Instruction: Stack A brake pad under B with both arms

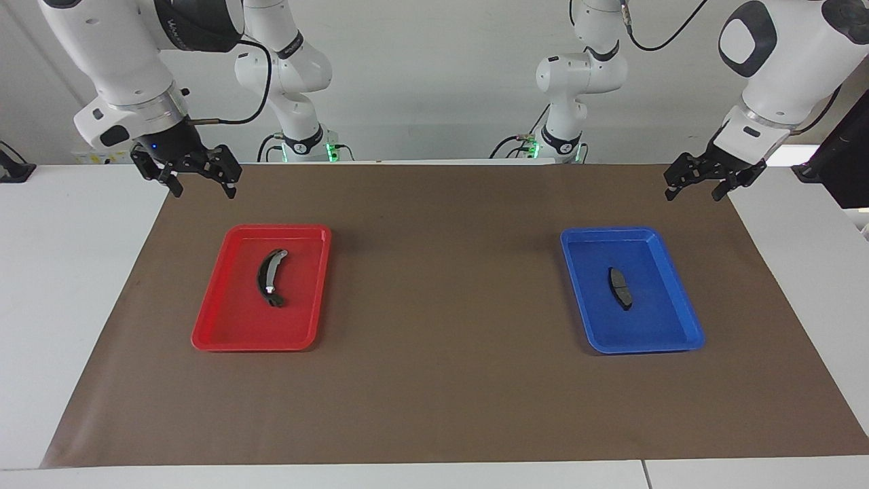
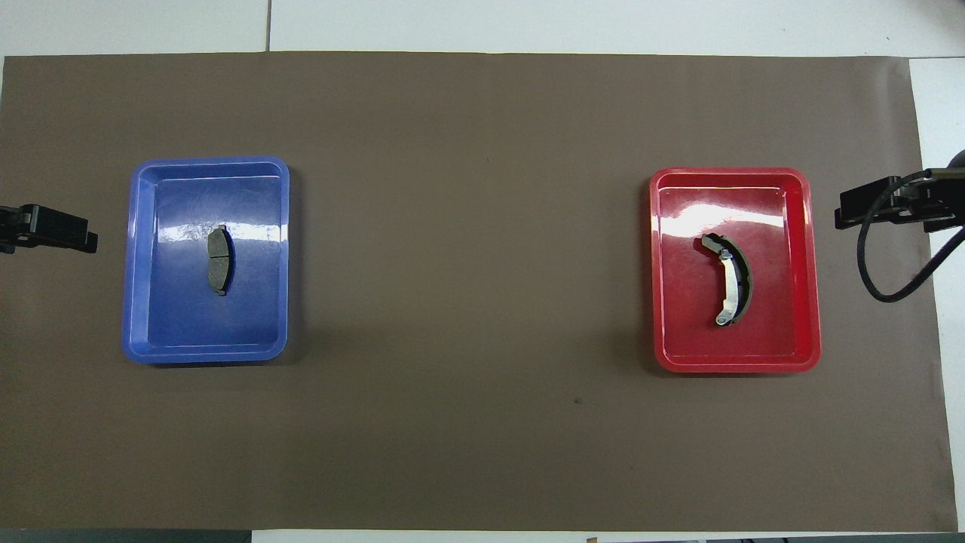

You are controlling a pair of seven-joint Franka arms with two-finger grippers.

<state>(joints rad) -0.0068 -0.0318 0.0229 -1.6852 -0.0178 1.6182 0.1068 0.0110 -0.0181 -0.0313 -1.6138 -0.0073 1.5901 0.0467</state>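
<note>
Brake pad A (image 1: 619, 288), the short flat dark piece with a faint groove across its middle, lies in the middle of the blue tray (image 1: 590, 326) toward the left arm's end of the table. It is not under B and not touching it. B (image 1: 271, 277), the longer crescent with a silver-grey metal strip, lies in the red tray (image 1: 217, 326) toward the right arm's end, well apart from the pad, with bare brown mat (image 1: 441, 305) between the two trays.

The left gripper (image 1: 695, 189) hangs above the mat's edge at its own end of the table, near the robots, its fingers spread and holding nothing. The pad sits well apart from it, lower on the table and not touched. The right gripper (image 1: 201, 187) hangs likewise above the mat's edge at the other end, fingers released and empty, with B in its tray well clear of it.

In the overhead view the pad (image 2: 219, 259) and B (image 2: 730, 279) each rest flat on their tray floors, away from the rims.
</note>
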